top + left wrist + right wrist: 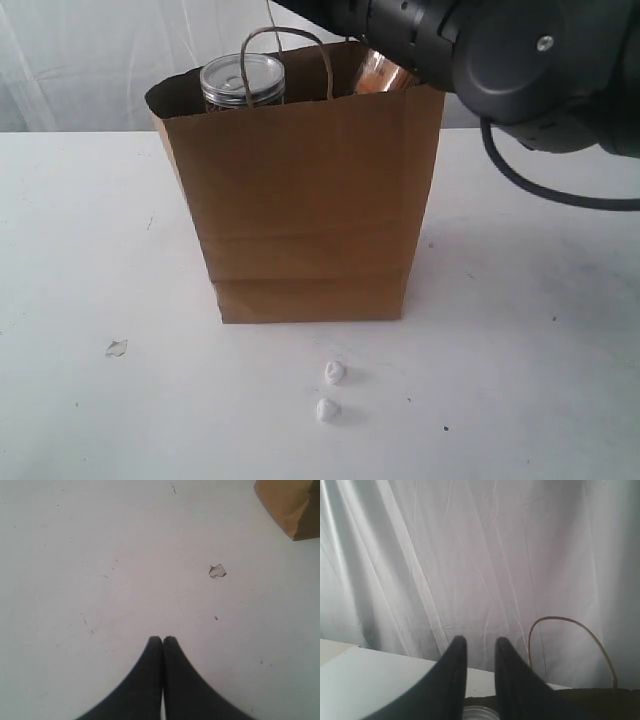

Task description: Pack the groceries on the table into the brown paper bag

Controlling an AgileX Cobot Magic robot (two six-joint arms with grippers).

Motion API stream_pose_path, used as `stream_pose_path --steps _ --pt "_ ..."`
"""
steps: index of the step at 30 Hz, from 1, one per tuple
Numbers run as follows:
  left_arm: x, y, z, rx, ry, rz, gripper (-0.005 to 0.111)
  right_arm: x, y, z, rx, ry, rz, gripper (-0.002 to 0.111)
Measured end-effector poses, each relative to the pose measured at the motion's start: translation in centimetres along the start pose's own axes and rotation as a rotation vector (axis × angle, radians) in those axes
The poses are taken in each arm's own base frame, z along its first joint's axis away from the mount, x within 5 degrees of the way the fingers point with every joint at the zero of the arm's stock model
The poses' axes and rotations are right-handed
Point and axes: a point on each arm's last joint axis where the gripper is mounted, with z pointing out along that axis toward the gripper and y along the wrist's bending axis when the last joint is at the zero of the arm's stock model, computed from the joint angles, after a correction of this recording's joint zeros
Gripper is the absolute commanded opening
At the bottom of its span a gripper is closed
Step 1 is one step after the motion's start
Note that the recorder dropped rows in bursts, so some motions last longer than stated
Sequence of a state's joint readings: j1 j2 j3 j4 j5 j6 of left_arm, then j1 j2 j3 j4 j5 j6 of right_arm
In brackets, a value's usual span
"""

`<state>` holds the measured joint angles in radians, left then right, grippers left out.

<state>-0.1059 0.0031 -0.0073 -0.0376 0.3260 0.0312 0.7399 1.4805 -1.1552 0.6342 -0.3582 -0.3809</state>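
The brown paper bag stands upright and open on the white tabletop, well in from the far edge. Its loop handles stick up. A clear jar stands upright inside, its lid just above the rim. Beside it shows a glossy brown pouch, mostly hidden.

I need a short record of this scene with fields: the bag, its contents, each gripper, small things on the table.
bag: brown paper bag stands upright and open on the white table
inside: clear jar, lid above the rim; shiny orange-brown packet beside it, mostly hidden
left gripper: shut, empty, over the table
right gripper: open, empty, above the jar
loose bits: two white lumps in front of the bag; clear scrap to its left
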Motion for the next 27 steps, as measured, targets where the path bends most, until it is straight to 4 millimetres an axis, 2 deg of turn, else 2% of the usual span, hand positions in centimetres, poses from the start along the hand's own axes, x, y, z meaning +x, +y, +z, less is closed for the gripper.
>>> stream_pose_path --steps 3,6,9,10,13,15,17,18,22,27 --pt "0.0 0.0 0.0 0.0 0.0 0.0 0.0 -0.6 0.2 -0.5 -0.014 0.001 0.001 0.015" --pt "0.0 0.0 0.0 0.0 0.0 0.0 0.0 -1.3 0.6 -1.5 -0.057 0.04 -0.078 0.0" --pt "0.0 0.0 0.0 0.0 0.0 0.0 0.0 -1.0 1.4 -2.8 -0.18 0.179 -0.307 0.0" --pt "0.0 0.0 0.0 0.0 0.0 0.0 0.0 -0.8 1.5 -2.9 -0.197 0.199 -0.336 0.0" --pt "0.0 0.0 0.0 0.0 0.0 0.0 0.0 -0.3 0.2 -3.0 -0.215 0.285 -0.412 0.0" --pt "0.0 0.0 0.0 0.0 0.0 0.0 0.0 -0.6 -2.0 -2.7 -0.151 0.297 -0.444 0.0" --pt "0.0 0.0 0.0 0.0 0.0 0.0 0.0 -0.8 -5.2 -2.7 -0.056 0.315 -0.479 0.0" --pt "0.0 0.0 0.0 0.0 0.0 0.0 0.0 -0.8 -7.2 -2.8 0.002 0.33 -0.504 0.0" --pt "0.0 0.0 0.0 0.0 0.0 0.0 0.0 -1.2 -12.5 -3.7 0.165 0.364 -0.522 0.0" --pt "0.0 0.0 0.0 0.0 0.0 0.0 0.0 -0.7 -18.7 -5.9 0.37 0.436 -0.367 0.0"
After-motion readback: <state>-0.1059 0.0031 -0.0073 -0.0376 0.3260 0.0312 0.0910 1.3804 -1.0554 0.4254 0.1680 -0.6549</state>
